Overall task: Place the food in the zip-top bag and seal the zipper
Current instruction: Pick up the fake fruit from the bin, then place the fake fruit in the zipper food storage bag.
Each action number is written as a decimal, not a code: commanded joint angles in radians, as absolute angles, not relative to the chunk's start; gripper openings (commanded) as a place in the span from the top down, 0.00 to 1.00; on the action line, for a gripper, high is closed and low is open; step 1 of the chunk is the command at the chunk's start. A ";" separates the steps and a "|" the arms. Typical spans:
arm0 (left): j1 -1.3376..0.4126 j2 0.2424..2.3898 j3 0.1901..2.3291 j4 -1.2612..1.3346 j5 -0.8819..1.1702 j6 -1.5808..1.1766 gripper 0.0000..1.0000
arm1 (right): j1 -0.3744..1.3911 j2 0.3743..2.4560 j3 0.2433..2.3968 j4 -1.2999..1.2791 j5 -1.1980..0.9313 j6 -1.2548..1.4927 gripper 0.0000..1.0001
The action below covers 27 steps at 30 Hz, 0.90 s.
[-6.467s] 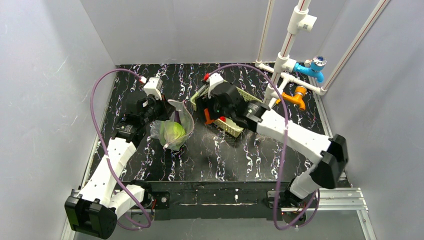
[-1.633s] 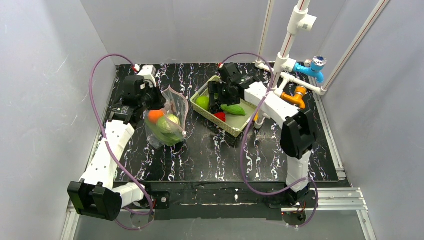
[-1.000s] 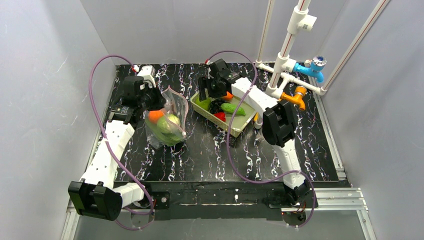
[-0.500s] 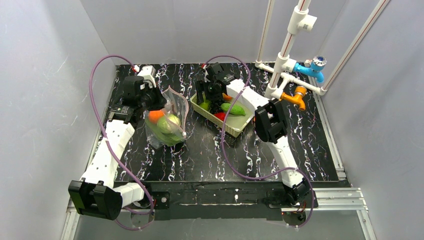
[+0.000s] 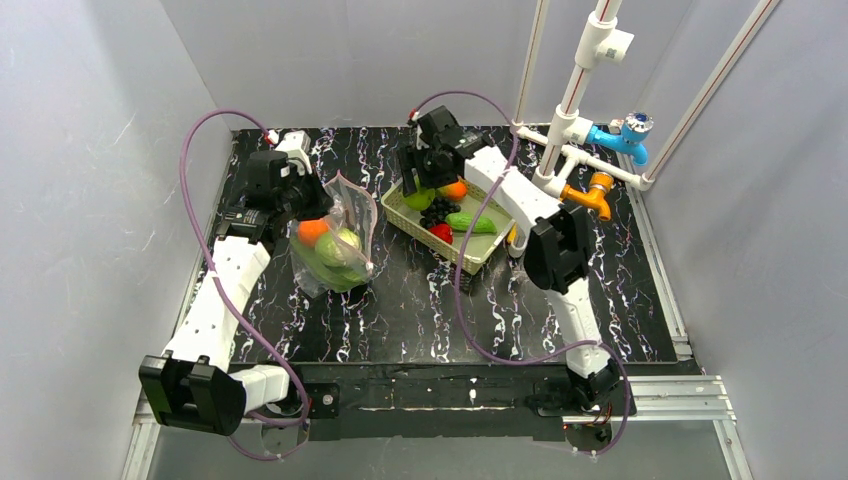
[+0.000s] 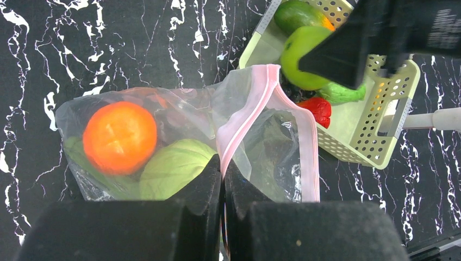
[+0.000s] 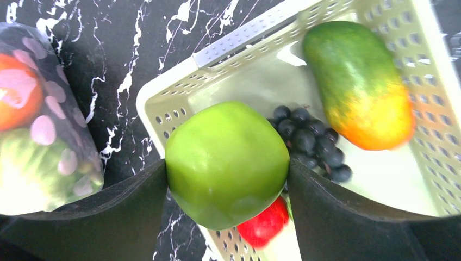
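The zip-top bag [image 5: 338, 248] lies at the left with its mouth up. My left gripper [image 6: 223, 163] is shut on its pink zipper [image 6: 255, 103]. An orange [image 6: 119, 136], a pale cabbage [image 6: 174, 168] and green leaves show through the plastic. My right gripper [image 7: 227, 169] is shut on the green apple [image 7: 227, 152], over the left corner of the cream basket [image 7: 239, 38]. In the basket lie a mango [image 7: 359, 81], a dark purple piece [image 7: 310, 141], a small red piece [image 7: 266, 223] and a cucumber [image 5: 470, 222].
The basket [image 5: 482, 250] stands just right of the bag on the black marbled table. White pipes with a blue valve [image 5: 630, 132] and an orange valve [image 5: 597, 190] rise at the back right. Grey walls close in the left, back and right.
My right gripper has come down into the basket, closed round the green apple and raised it a little. The left gripper still pinches the bag's zipper. The orange has joined the cabbage in the bag.
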State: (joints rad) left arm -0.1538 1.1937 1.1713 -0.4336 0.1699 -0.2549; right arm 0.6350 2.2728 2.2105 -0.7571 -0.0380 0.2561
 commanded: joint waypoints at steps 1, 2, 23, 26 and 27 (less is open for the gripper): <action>-0.146 1.187 1.166 -0.420 0.184 -0.259 1.00 | 0.636 2.111 2.223 -0.812 0.037 0.241 0.87; -0.146 1.188 1.164 -0.419 0.185 -0.260 1.00 | 0.640 2.085 2.205 -0.811 0.040 0.242 0.89; -0.146 1.202 1.156 -0.412 0.182 -0.257 1.00 | 0.730 1.858 2.052 -0.857 0.142 0.317 0.99; -0.145 1.202 1.156 -0.411 0.185 -0.256 1.00 | 0.757 1.834 2.042 -0.843 0.142 0.318 0.99; -0.145 1.204 1.157 -0.411 0.189 -0.256 1.00 | 0.768 1.826 2.040 -0.835 0.143 0.320 0.99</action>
State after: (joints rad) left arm -0.1524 1.2064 1.1564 -0.4145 0.1810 -0.2649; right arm 0.7294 1.9268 2.0436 -0.8729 0.1251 0.3109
